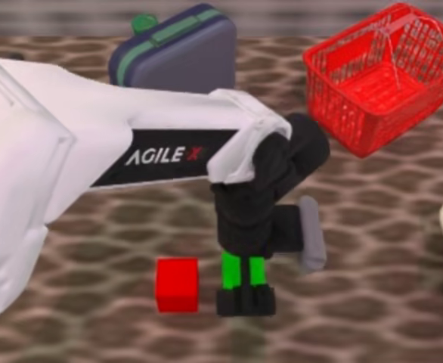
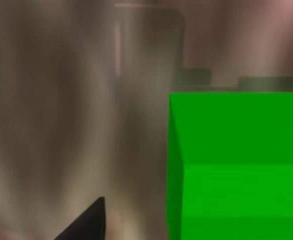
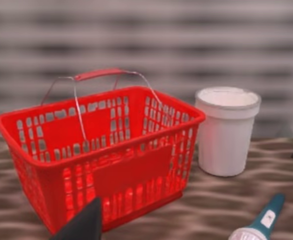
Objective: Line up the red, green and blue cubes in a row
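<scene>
Beside red cube (image 1: 177, 284), left gripper (image 1: 245, 291) open around green cube (image 1: 243, 271); right gripper state unclear.

Table (image 1: 373, 227) is carrying red cube (image 1: 177, 284), basket (image 1: 380, 76), dark case (image 1: 178, 51), white tub (image 3: 226, 131), all sitting apart.

The glossy red cube (image 1: 177, 284) sits flat on the table, the green cube (image 1: 242, 271) just beside it to its right.
</scene>
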